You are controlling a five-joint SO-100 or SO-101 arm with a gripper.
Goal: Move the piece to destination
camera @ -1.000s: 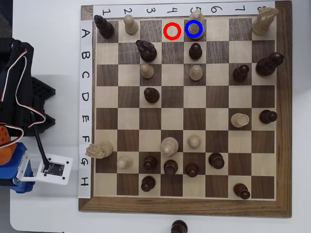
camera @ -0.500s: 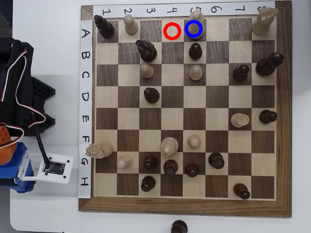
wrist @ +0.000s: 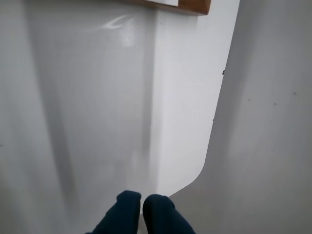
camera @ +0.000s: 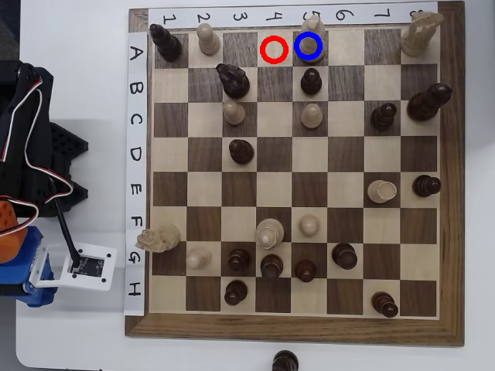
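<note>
The cream piece [camera: 310,40] is standing upright inside the blue ring [camera: 308,46] on the dark square at the upper middle of the overhead view, so it is not yet sitting at the destination. The gripper [wrist: 142,207], its dark fingertips pressing together on nothing, is pointing over bare white table [wrist: 97,122] at the wrist view's lower edge. The chessboard [wrist: 195,6] is only showing as a corner at the upper edge, so the piece is lying well apart.
</note>
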